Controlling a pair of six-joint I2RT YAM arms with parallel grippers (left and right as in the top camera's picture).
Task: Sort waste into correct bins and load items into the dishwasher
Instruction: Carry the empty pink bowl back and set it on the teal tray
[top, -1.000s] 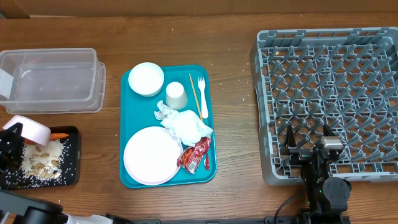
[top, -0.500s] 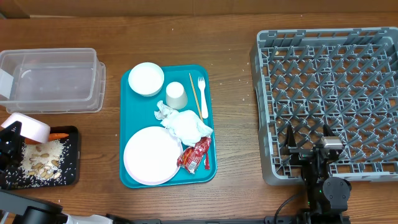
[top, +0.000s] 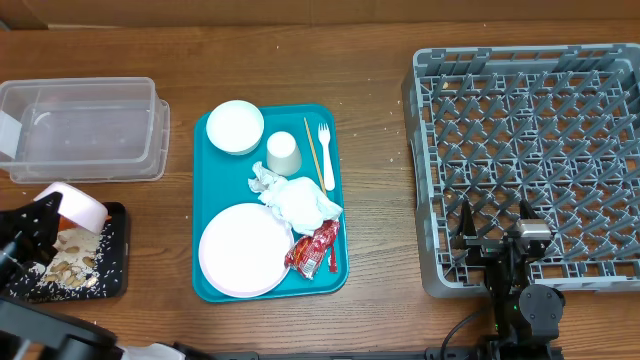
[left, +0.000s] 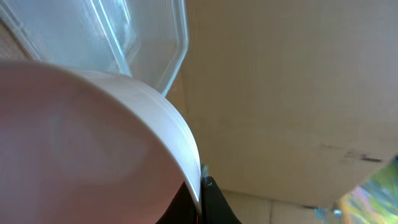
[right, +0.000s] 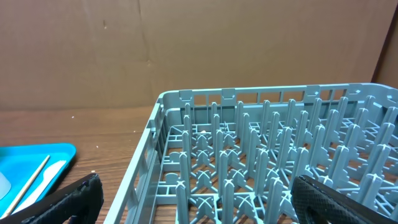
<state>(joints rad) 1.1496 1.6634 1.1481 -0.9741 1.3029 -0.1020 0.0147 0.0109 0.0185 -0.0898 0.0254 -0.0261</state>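
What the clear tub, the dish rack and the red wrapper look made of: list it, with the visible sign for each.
The clear tub: likely rigid plastic, glossy; the table shows through its walls.
The dish rack: moulded grey plastic, matte, judging by its uniform grid and pegs.
The red wrapper: probably thin plastic or foil film; it is crinkled, with bright glints.

Left arm (top: 40, 325): reaches in from the lower left corner of the counter, wrist turned. Left end effector (top: 47, 213): clamped on the rim of the pink bowl (top: 82, 206), which is held tilted; two dark fingertips are visible at the rim in the wrist view.

Right arm (top: 525, 305): at the lower right edge, folded low. Right end effector (top: 495, 225): jaws spread wide, fingers (right: 78, 198) level and pointing forward.
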